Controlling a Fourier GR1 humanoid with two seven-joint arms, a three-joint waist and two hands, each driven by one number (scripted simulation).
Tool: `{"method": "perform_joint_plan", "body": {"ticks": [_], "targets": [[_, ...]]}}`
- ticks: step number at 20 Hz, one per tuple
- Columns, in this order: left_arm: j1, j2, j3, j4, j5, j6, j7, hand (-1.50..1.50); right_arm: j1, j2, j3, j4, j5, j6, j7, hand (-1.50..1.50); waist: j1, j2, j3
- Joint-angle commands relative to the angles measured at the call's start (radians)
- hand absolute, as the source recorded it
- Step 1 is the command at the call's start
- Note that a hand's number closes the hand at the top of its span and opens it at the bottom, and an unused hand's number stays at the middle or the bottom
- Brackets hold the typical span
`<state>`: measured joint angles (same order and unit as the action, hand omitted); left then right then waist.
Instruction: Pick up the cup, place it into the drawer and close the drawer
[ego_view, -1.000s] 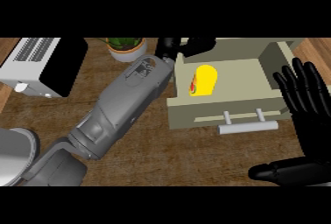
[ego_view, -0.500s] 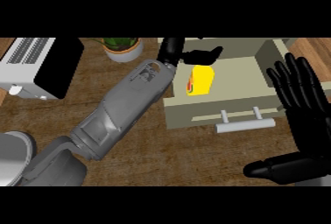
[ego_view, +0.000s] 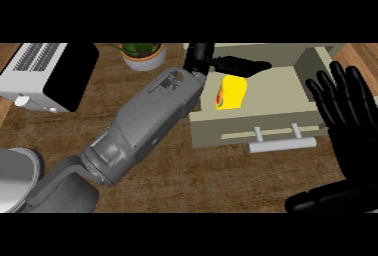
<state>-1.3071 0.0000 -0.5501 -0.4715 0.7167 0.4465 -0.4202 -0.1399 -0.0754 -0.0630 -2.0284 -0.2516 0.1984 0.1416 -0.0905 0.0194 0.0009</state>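
Observation:
A yellow cup (ego_view: 233, 93) with a red mark lies on its side inside the open beige drawer (ego_view: 272, 120), toward its left part. My left hand (ego_view: 221, 61) hovers just above and behind the cup, fingers stretched out, not touching it. Its grey forearm (ego_view: 148, 125) crosses the counter diagonally. The drawer's front carries a white bar handle (ego_view: 281, 144). At the right edge my right hand (ego_view: 347, 112) stays open, fingers up, beside the drawer's right end.
A white toaster-like appliance (ego_view: 46, 75) sits at the back left. A potted plant (ego_view: 143, 54) stands behind the forearm. A grey round object (ego_view: 15, 177) shows at the lower left edge. The wooden counter (ego_view: 221, 180) spreads in front of the drawer.
The left hand has stayed behind the cup and its fingers have stretched out over the drawer. The cup stays lying in the drawer. The right hand has hardly shifted.

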Motion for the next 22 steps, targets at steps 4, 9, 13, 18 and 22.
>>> {"method": "perform_joint_plan", "body": {"ticks": [4,9,13,18,22], "targets": [[-0.019,0.000,0.080,-0.080,0.067,-0.056,0.005,-1.50,0.061,-0.026,-0.045,-0.054,-0.087,0.034,0.026,-1.50,0.068,-0.019,-0.001],[0.120,0.036,0.107,-0.191,0.058,-0.025,-0.018,-1.50,0.031,-0.126,-0.070,-0.017,-0.075,0.131,0.018,1.50,0.103,-0.025,-0.001],[0.190,0.150,0.142,-0.299,0.076,-0.059,0.010,-1.50,0.058,-0.174,-0.029,-0.074,0.037,0.163,0.024,1.50,0.115,-0.029,-0.002],[0.389,0.253,0.126,-0.524,0.066,-0.008,0.074,-1.50,0.150,-0.205,-0.036,-0.084,0.102,0.215,-0.016,1.50,0.124,-0.033,-0.001],[0.575,0.343,0.136,-0.706,0.075,-0.027,0.082,-1.50,0.146,-0.186,0.038,-0.108,0.204,0.181,0.027,1.50,0.127,-0.033,-0.002]]}}
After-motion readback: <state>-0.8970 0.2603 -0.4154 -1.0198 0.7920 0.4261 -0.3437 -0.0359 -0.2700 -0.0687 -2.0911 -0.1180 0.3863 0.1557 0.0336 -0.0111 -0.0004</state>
